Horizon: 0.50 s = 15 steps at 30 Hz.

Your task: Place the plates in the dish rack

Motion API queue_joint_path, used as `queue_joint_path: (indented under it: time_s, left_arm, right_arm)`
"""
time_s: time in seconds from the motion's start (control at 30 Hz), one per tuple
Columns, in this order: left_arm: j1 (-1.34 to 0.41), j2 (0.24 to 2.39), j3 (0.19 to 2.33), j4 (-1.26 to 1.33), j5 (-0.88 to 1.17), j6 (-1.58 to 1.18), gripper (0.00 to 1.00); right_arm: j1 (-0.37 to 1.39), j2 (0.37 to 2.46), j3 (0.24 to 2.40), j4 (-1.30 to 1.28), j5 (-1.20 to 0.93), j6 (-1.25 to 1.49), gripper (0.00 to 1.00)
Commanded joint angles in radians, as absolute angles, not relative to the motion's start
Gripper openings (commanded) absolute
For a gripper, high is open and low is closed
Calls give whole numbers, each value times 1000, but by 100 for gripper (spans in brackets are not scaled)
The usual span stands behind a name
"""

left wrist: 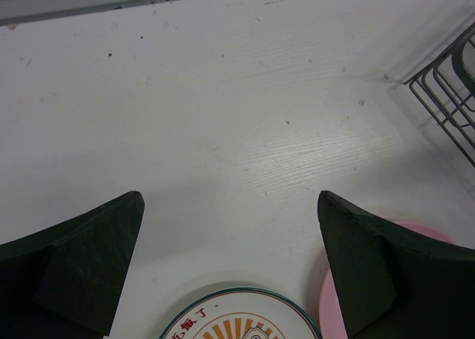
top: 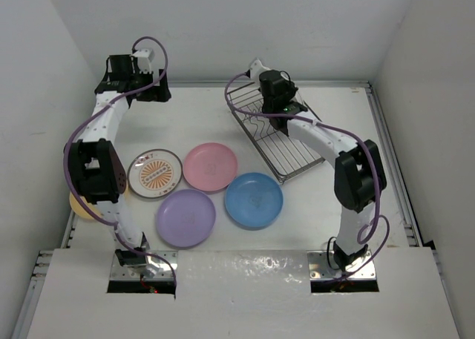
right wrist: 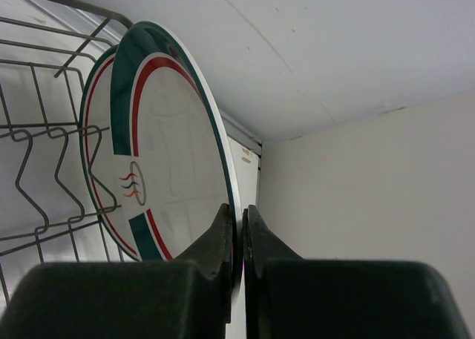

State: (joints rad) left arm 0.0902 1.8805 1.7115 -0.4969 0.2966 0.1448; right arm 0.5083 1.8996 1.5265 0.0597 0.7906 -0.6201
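My right gripper [right wrist: 239,209] is shut on the rim of the white green-rimmed plate [right wrist: 159,153], which it holds on edge among the wires of the dish rack [right wrist: 44,131]. In the top view this gripper [top: 273,94] is over the rack's far end [top: 293,157]. My left gripper [left wrist: 230,198] is open and empty above bare table at the back left [top: 137,76]. The orange sunburst plate [top: 155,173], pink plate [top: 210,167], blue plate [top: 254,199] and purple plate [top: 185,217] lie flat on the table. A yellow-orange plate [top: 80,205] is partly hidden behind the left arm. The red-dot plate is out of view.
The left wrist view shows the sunburst plate's rim [left wrist: 237,317], the pink plate's edge [left wrist: 326,302] and a corner of the rack [left wrist: 445,94]. White walls close in the table at the back and on both sides.
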Motion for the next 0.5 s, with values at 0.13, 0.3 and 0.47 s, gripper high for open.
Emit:
queue_joint_path:
  time_s: [0.13, 0.3, 0.47]
  left_arm:
    - [86, 1812, 1690, -454, 307, 132, 100]
    - [84, 1810, 1687, -453, 305, 138, 100]
    - [84, 1799, 1672, -453, 305, 138, 100]
  right_arm:
    - [512, 1948, 1535, 135, 799, -612, 0]
    - [499, 1990, 1569, 114, 784, -543, 0]
    - [477, 2008, 1585, 103, 788, -505, 5]
